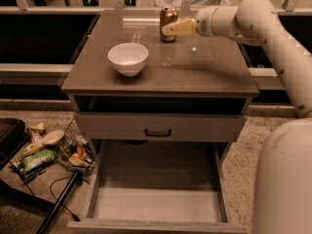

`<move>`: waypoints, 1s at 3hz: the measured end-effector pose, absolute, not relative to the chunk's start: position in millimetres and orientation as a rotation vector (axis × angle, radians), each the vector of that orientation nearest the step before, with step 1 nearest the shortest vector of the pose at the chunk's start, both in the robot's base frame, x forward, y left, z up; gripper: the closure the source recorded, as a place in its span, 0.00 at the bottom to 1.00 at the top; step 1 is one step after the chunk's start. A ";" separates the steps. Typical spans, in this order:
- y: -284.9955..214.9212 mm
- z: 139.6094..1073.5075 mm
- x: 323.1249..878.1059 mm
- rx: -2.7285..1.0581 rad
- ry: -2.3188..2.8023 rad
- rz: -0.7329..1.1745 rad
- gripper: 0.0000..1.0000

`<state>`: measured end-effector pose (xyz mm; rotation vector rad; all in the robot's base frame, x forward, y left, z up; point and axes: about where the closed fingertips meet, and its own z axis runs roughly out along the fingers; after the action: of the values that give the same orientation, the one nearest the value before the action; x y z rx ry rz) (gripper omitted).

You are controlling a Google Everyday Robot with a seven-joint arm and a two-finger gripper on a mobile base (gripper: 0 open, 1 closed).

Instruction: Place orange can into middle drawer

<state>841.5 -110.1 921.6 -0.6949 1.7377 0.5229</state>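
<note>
Cabinet top (204, 67) bears white bowl (128, 58) and orange can (168, 16), gripper (166, 29) beside.

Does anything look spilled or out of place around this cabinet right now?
Only on the floor left of the cabinet: a wire basket lies among scattered snack packets. On top, the orange can and white bowl stand upright, with the gripper right by the can. The middle drawer is pulled open.

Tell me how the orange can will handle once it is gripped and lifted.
The orange can stands upright, tall and narrow, near the back edge of the tabletop, so a sideways nudge would probably tip it and roll it. Its metal wall looks smooth, so it may slip or dent under a hard squeeze. The gripper is right at its side.
</note>
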 end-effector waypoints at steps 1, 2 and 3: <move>-109.3 924.2 881.0 -0.641 1.695 0.497 0.00; -105.2 917.3 908.5 -0.618 1.692 0.469 0.00; -85.8 900.3 928.8 -0.613 1.699 0.482 0.00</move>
<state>928.8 -85.8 900.3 -0.6129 1.6990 0.4821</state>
